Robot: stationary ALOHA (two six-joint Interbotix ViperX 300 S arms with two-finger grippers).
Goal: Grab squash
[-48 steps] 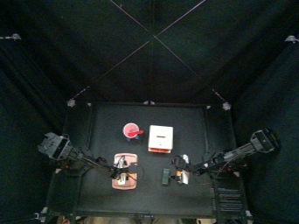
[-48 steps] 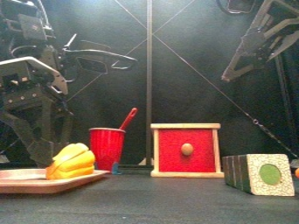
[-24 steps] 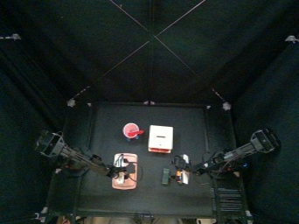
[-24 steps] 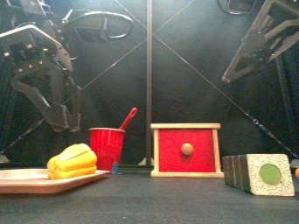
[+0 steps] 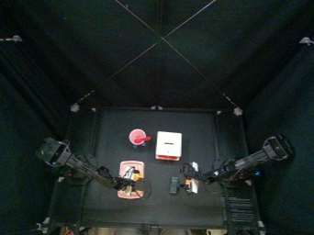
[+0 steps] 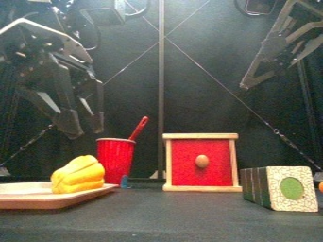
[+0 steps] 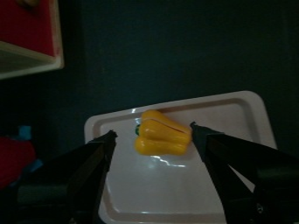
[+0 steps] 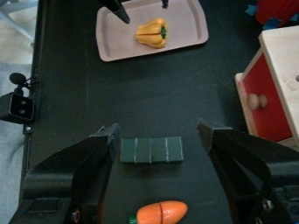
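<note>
Squash (image 7: 163, 137) lies on the tray (image 7: 233, 188), directly below the left end effector (image 7: 155, 140), whose jaws are spread wide and straddle it. Left arm is nearer; right end effector (image 8: 163, 140) is wide too, hanging well apart over the green block (image 8: 155, 150).

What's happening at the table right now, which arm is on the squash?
The left gripper hangs over the yellow squash, jaws wide open on either side of it and not touching. The squash lies on the pale tray at the table's front left. The right gripper rests open above the green blocks, with a carrot nearby. Behind the tray stand a red cup and a red-fronted wooden box. Nothing is grasped yet.
</note>
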